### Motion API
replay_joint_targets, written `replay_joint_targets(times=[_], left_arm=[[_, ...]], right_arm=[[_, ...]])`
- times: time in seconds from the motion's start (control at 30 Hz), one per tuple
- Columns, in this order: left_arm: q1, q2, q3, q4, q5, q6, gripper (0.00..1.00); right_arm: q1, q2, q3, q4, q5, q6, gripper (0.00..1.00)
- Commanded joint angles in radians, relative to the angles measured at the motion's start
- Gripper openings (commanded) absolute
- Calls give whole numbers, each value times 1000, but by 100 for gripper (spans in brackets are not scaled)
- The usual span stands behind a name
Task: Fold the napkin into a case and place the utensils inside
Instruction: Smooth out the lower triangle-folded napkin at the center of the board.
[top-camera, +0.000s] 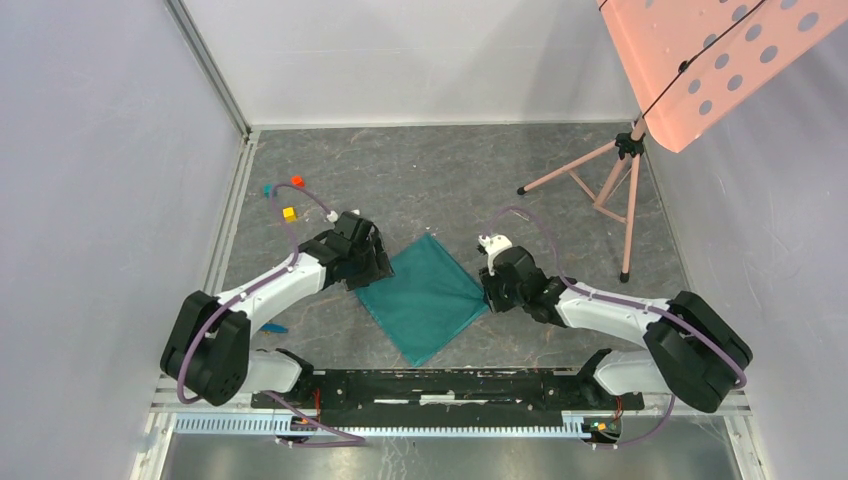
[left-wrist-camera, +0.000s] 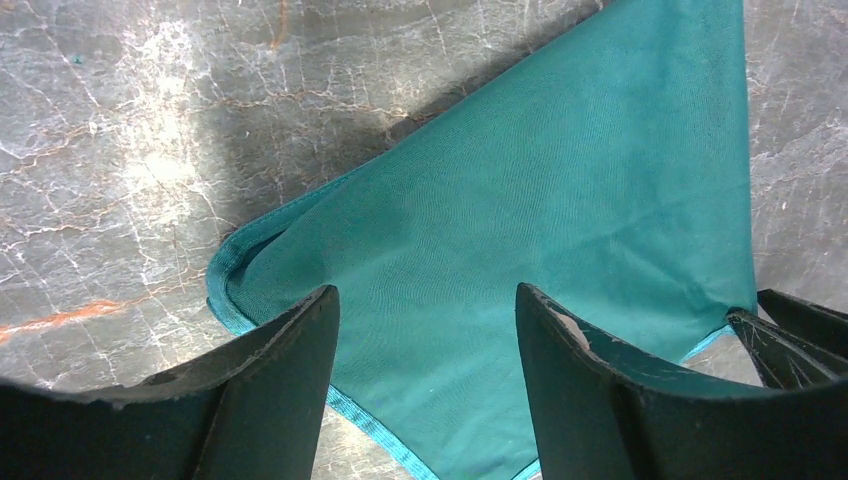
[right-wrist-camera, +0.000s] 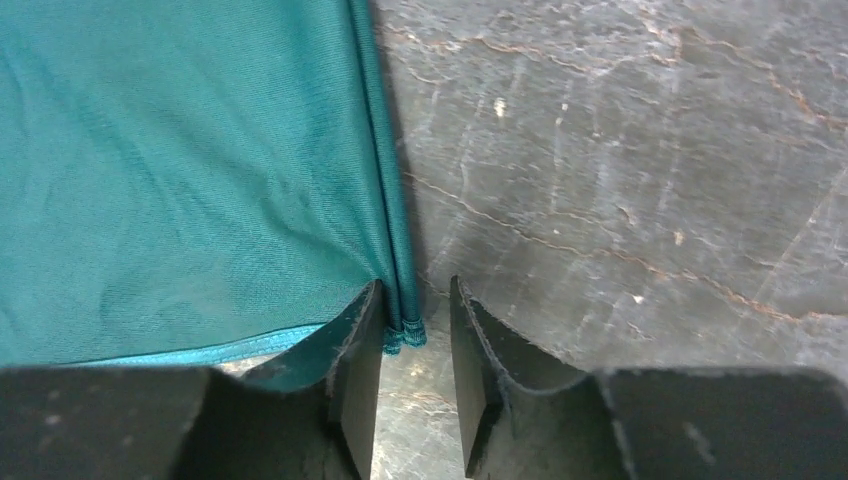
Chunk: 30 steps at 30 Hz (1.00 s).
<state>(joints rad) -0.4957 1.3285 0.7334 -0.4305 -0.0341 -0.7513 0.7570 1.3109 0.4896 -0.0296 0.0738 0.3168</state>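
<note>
Napkin (top-camera: 425, 297): flat diamond mid-table between the arms, right edge doubled; no case yet.
Left gripper (left-wrist-camera: 425, 295): wide open over the left corner, empty.
Right gripper (right-wrist-camera: 415, 283): jaws narrow but apart, right corner between them, unpinched.
Remaining: more folds, then utensils inside.

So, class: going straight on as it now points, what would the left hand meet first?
Probably the teal-green fabric napkin, near its folded corner, which lies directly ahead of the open left hand on the grey marbled table. The depth is unclear.
</note>
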Motion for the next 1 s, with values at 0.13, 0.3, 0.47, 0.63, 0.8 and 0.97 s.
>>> replay_joint_targets(times=[0.13,0.3,0.47,0.63,0.8,0.97], left_arm=[[14,-73,-22,7,-76,-1,73],[70,-52,-35,35,-9,25,72],[86,-40,-40,43,14,37,67],[89,-41,-77,74,30,30,64],[90,-31,-94,66,11,36,64],[100,27,-111,39,-63,46,64]], right_arm=[[-12,-11,159,-123,-70,-108,61],[-47,167,323,44,-335,-12,61],[-70,404,483,249,-526,128,40],[-81,567,606,290,-548,128,33],[-128,641,595,324,-533,107,31],[-157,666,569,304,-493,38,31]])
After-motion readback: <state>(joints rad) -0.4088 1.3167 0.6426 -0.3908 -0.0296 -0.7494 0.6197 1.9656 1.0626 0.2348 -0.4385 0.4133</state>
